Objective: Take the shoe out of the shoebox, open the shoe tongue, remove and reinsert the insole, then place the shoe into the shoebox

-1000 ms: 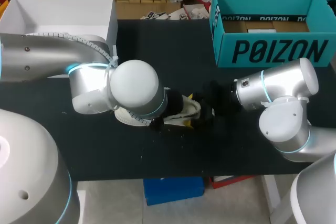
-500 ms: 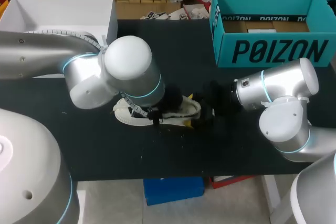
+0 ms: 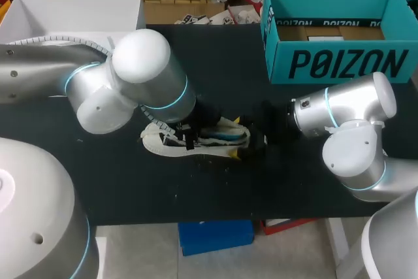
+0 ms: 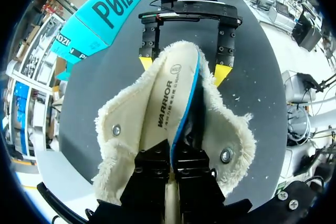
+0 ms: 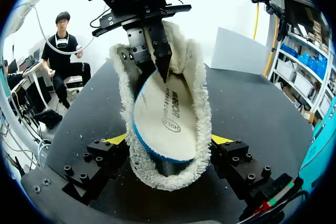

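A cream fleece-lined shoe (image 3: 222, 136) stands upright mid-table on the black table (image 3: 215, 63). My right gripper (image 3: 251, 143) holds its heel, yellow-tipped fingers (image 5: 116, 139) pressed against both sides of the shoe (image 5: 202, 103). My left gripper (image 3: 189, 139) is at the shoe's opening, shut on the front end of the cream insole (image 4: 163, 108) with a blue edge. In the right wrist view the insole (image 5: 168, 119) stands partly lifted inside the shoe, pinched by the left gripper (image 5: 157, 59). In the left wrist view, the left gripper (image 4: 172, 162) grips the insole's blue edge; shoe (image 4: 226, 135) fleece spreads around it.
The open teal shoebox (image 3: 339, 63) stands at the back right. A white open box (image 3: 72, 14) sits at the back left. Bare black table lies in front of the shoe and between the two boxes.
My left arm's wrist has swung left and back, uncovering most of the shoe. The right arm and the shoe's heel have stayed in place.
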